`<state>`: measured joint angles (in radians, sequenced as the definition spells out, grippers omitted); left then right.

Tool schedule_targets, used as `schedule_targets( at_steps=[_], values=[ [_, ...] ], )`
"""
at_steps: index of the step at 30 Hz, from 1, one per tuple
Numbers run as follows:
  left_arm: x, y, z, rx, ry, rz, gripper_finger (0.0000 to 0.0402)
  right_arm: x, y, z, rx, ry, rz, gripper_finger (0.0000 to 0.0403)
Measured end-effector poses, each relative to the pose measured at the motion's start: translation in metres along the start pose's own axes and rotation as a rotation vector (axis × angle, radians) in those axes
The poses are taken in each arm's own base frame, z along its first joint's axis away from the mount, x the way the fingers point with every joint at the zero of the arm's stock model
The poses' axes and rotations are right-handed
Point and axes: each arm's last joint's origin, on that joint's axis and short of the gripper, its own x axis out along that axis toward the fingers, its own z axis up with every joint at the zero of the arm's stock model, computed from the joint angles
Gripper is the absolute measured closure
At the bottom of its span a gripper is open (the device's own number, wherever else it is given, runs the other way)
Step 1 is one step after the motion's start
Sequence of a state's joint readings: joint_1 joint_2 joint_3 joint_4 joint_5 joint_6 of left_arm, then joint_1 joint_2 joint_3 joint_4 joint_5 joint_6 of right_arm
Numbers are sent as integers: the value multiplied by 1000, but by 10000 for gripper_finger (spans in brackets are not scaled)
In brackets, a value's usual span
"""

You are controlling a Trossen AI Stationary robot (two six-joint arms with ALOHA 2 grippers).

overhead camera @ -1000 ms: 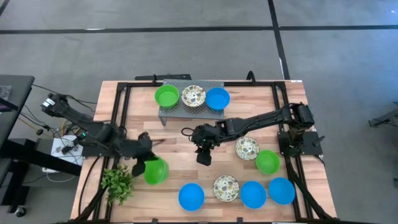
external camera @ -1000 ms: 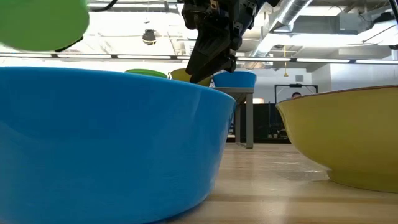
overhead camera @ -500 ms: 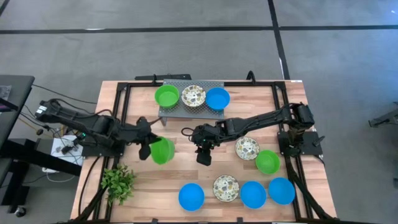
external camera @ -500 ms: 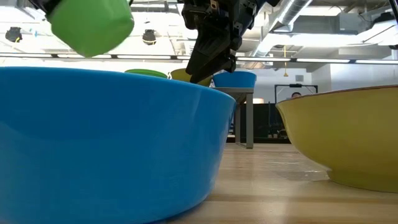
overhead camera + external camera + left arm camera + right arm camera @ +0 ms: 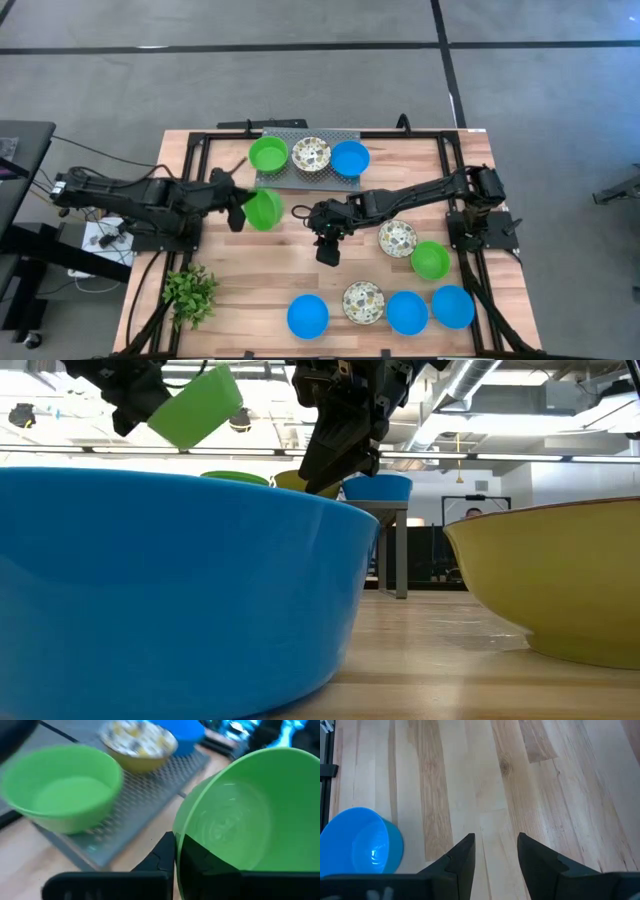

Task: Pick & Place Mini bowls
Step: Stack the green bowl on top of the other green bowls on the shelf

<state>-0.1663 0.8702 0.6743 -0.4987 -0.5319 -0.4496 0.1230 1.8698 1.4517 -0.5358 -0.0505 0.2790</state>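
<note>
Beside the perforated rack (image 5: 300, 180), the left pincer (image 5: 237, 212) pinches a green bowl (image 5: 263, 209) by its rim, tilted in mid-air. At mid-worktop (image 5: 290, 270) the right pincer (image 5: 327, 252) hangs spread and empty. A thin rim grip risks a slip, or a knock against the racked green bowl (image 5: 268, 155).

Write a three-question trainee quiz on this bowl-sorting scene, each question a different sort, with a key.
1. True or false: the left gripper is shut on a green bowl held off the table.
2. How many bowls sit on the grey rack? A) two B) three C) five
3. Fill in: the right gripper hangs open over bare ____.

Key: 1 true; 2 B; 3 wood (the tabletop).
</note>
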Motion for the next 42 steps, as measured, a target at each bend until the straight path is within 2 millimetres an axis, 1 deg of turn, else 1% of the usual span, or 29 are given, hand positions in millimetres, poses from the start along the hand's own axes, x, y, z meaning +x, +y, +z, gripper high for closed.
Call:
schedule_targets(
  at_steps=[6,13,15,19,24,30,33,37,42],
  values=[
    [-5,15,11,-66,-109,113,395,0,0,0,0,-3,0,269],
    [-2,33,30,-202,-256,195,395,0,1,2,-1,-25,7,269],
    [-2,39,35,-226,-266,217,395,0,1,3,-1,-27,7,268],
    [-3,49,45,-267,-270,195,394,0,1,3,-1,-27,7,270],
    [-9,61,60,-314,-312,231,394,0,0,3,-1,-27,7,268],
    [-8,72,69,-345,-321,281,394,0,1,3,-2,-31,8,270],
    [-3,76,72,-354,-306,298,394,0,1,4,-2,-37,10,269],
    [13,82,69,-364,-240,341,394,0,1,4,-2,-42,11,269],
    [35,83,65,-398,-142,302,394,0,1,4,-2,-42,12,270]
  ],
)
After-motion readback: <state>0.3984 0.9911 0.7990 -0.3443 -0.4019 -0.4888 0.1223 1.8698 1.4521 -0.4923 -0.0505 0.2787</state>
